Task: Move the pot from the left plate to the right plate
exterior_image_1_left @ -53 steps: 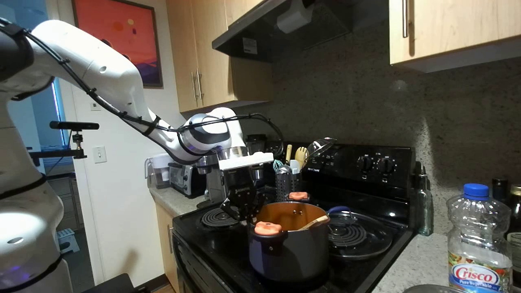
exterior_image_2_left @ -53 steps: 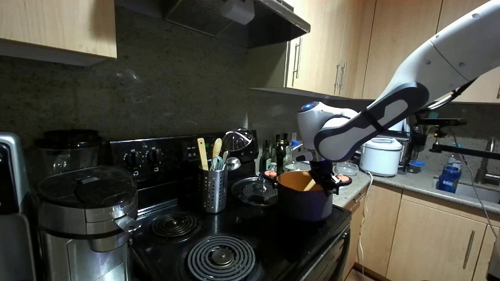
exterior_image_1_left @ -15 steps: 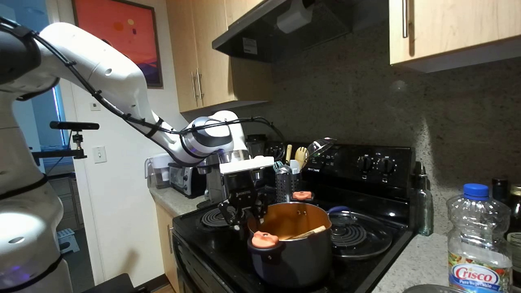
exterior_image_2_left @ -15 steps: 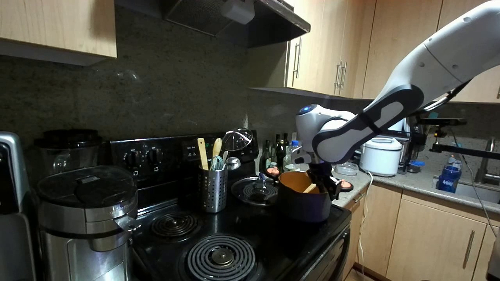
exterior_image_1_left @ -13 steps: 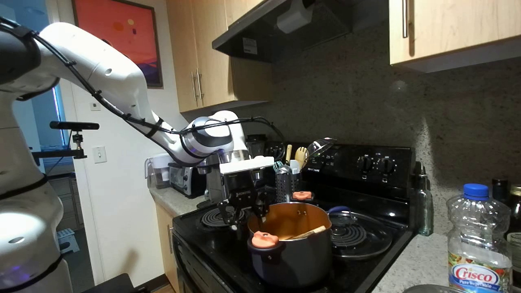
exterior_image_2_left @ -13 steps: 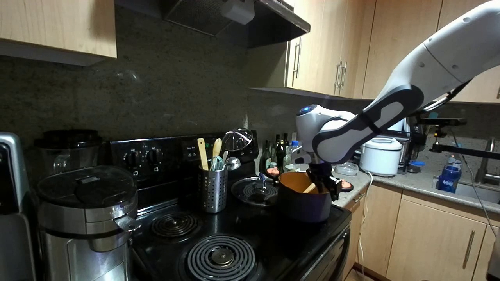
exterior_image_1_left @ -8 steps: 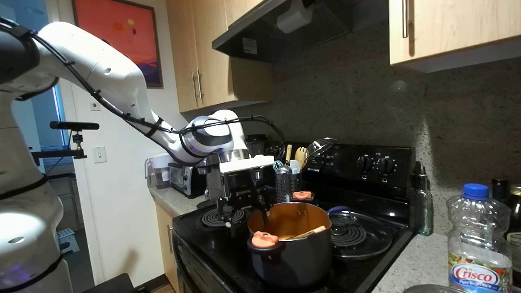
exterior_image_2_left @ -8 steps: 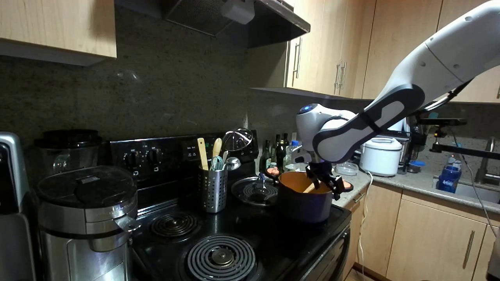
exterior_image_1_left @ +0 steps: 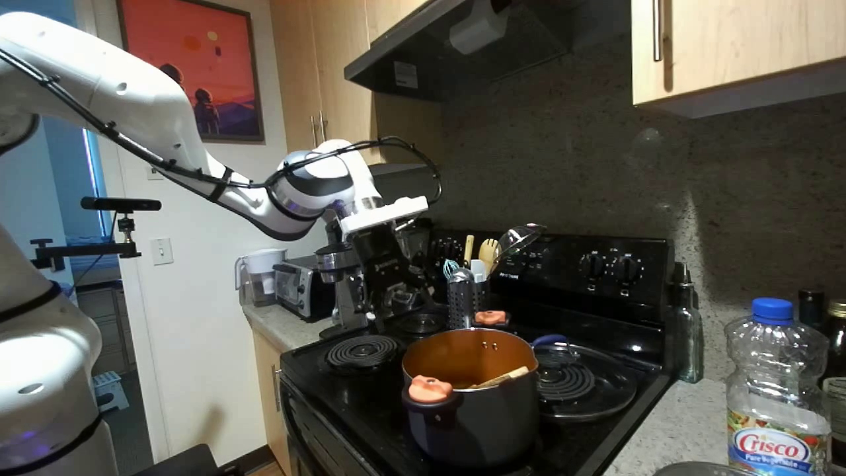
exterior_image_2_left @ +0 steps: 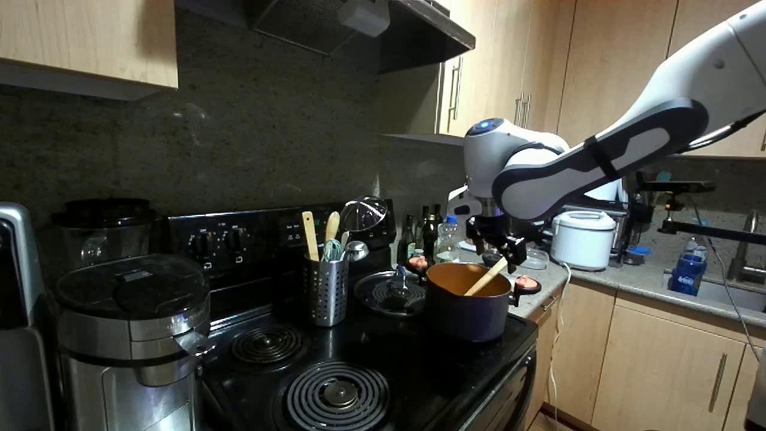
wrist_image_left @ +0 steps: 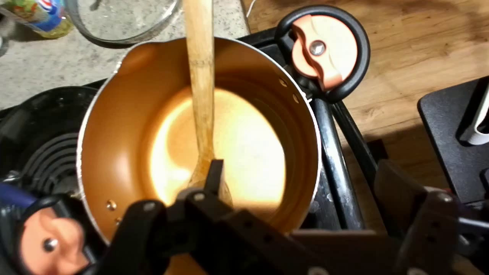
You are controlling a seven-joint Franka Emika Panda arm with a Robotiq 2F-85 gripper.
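The dark pot (exterior_image_1_left: 472, 426) with its copper-orange inside stands upright on the front right of the stove, as seen facing the control panel. It hides the right plate beneath it. A wooden spoon (exterior_image_2_left: 486, 278) leans inside the pot (exterior_image_2_left: 467, 314). The left plate, a bare coil (exterior_image_2_left: 339, 395), shows in both exterior views. My gripper (exterior_image_2_left: 497, 254) hangs above the pot's rim, close to one orange handle (exterior_image_2_left: 526, 282). In the wrist view, the gripper (wrist_image_left: 301, 172) has its fingers wide apart, one over the pot's inside and one beyond the rim; nothing is between them.
A flat glass lid (exterior_image_2_left: 359, 293) lies on the rear burner beside the pot. The steel utensil holder (exterior_image_2_left: 326, 296) stands at the back of the stove. A coffee machine (exterior_image_2_left: 131, 335) flanks the stove, and an oil bottle (exterior_image_1_left: 776, 396) stands on the opposite counter.
Over the last seconds the pot came down slightly and now stays still. My gripper has opened, let go of the pot's wall and risen up and away from it.
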